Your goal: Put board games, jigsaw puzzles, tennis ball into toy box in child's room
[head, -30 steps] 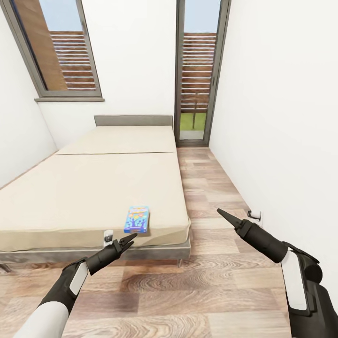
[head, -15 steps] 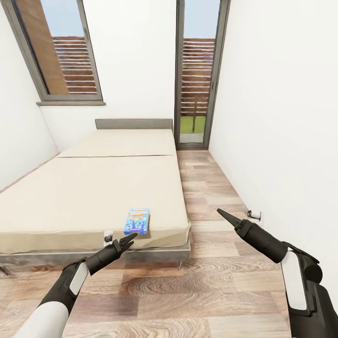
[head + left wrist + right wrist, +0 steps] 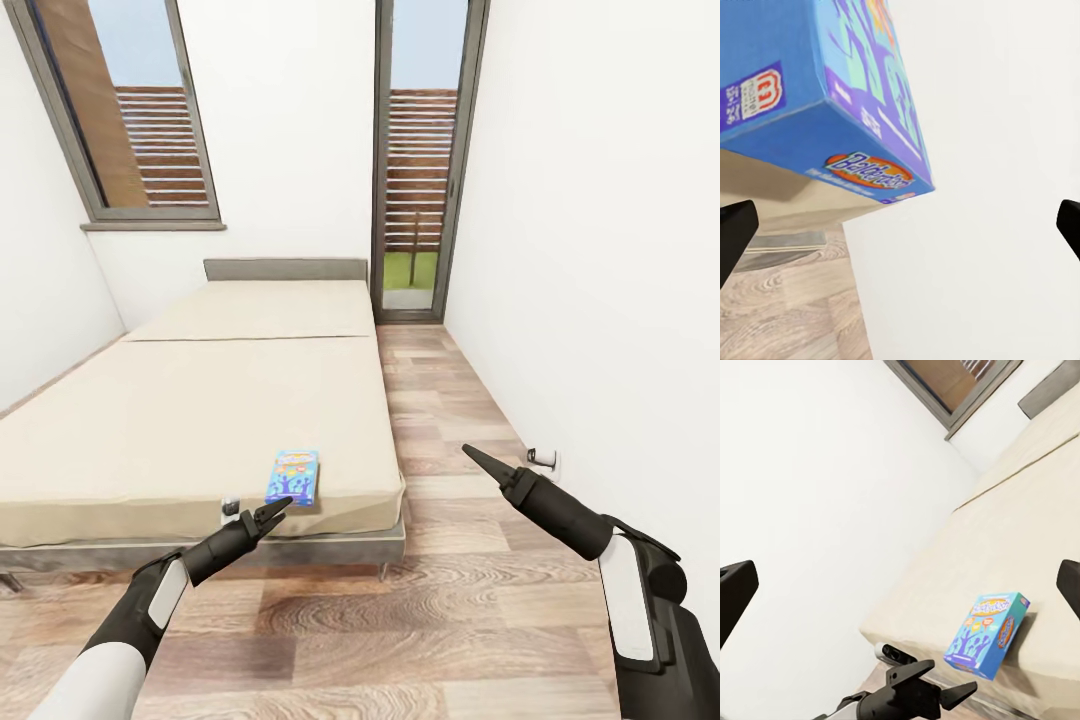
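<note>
Clearly the main risk sits at the bed's [image 3: 200, 420] near edge: the board game [image 3: 293, 477] lies flat on the mattress close to the corner, so a low or skewed reach by the left claw [image 3: 272, 514] could nudge the box off onto the wooden floor [image 3: 420, 620] — or ram the fingers into the mattress side. The box looks wide and slick, so a shallow pinch might slip. The left claw hovers just short of the box with its fingers apart, holding and touching nothing; the left wrist view shows the box [image 3: 817, 97] close ahead between widely spread tips. The right claw [image 3: 470, 455] hangs over the floor, well apart from the bed — its tips look spread apart, empty.
</note>
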